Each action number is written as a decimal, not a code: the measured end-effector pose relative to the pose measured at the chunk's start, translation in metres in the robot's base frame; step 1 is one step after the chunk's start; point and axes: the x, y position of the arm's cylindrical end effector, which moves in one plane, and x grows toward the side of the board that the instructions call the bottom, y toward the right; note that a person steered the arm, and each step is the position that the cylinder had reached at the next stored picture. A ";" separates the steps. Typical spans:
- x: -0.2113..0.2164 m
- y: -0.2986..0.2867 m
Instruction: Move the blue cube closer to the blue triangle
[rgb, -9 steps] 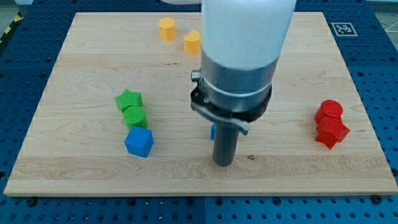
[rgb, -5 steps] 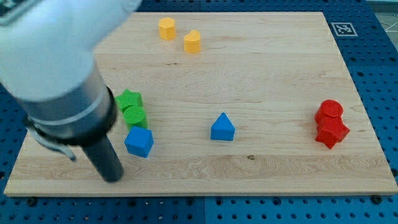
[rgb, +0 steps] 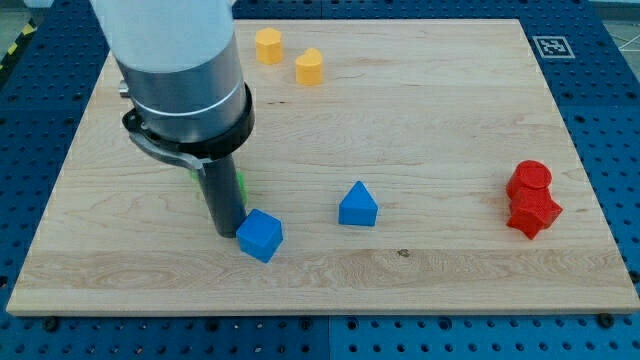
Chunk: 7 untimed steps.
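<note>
The blue cube (rgb: 260, 235) lies on the wooden board (rgb: 420, 120) at the lower middle-left. The blue triangle (rgb: 357, 204) lies to its right and a little higher, about a block's width away. My tip (rgb: 226, 231) is down on the board, touching the cube's left side. The arm's wide grey body rises above the tip toward the view's top left. It hides most of the green blocks (rgb: 241, 185) behind the rod; only a green sliver shows.
Two yellow blocks (rgb: 267, 45) (rgb: 309, 66) lie near the view's top middle. Two red blocks (rgb: 529, 179) (rgb: 532, 212) touch each other near the right edge. A fiducial marker (rgb: 555, 47) sits off the board's top right corner.
My tip swung from the board's middle to the lower left, then came right against the blue cube. The cube slid right and slightly down, closer to the blue triangle.
</note>
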 end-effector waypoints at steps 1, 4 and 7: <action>0.016 -0.013; 0.021 0.043; 0.021 0.107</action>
